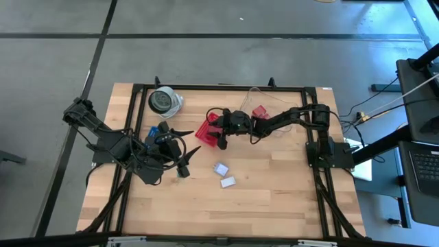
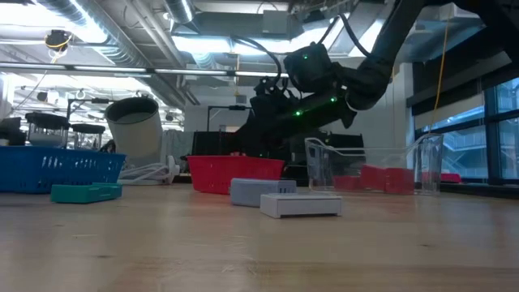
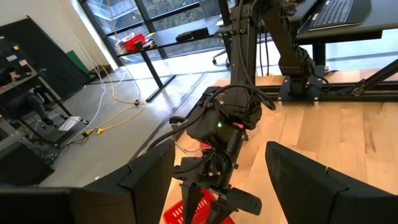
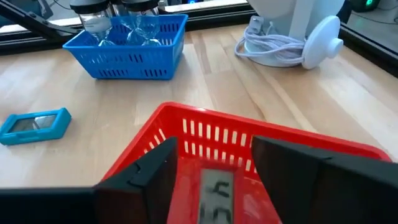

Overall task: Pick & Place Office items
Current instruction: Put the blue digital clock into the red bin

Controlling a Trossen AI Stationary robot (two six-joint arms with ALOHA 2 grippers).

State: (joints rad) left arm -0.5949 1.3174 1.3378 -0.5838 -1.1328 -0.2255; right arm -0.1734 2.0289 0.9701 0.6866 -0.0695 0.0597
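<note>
We see the wooden counter (image 1: 274, 199) first, with both dark arms over it. The right arm reaches in from the counter's right side, and its right pincer (image 1: 221, 135) hangs just above the red mesh basket (image 1: 208, 129); in the right wrist view its fingers (image 4: 149, 171) stand apart over the basket's rim, with a red item (image 4: 217, 186) with a grey display lying inside the basket between them, not held. The left arm rests at the counter's left side, and its left pincer (image 1: 184, 152) points toward the basket with its fingers (image 3: 146, 177) spread wide and nothing between them.

Next in size, we find the blue basket (image 4: 130, 50) with clear glass pieces standing in it, and beside it a white device (image 4: 298, 31) with a coiled cord. A clear container (image 2: 369, 166) holding red blocks (image 2: 385, 178) stands behind the right arm.

Smaller still, two pale rectangles (image 1: 224, 175) lie near each other on bare wood in the counter's middle, well apart from both pincers. A teal piece (image 4: 34, 124) lies flat near the blue basket.
</note>
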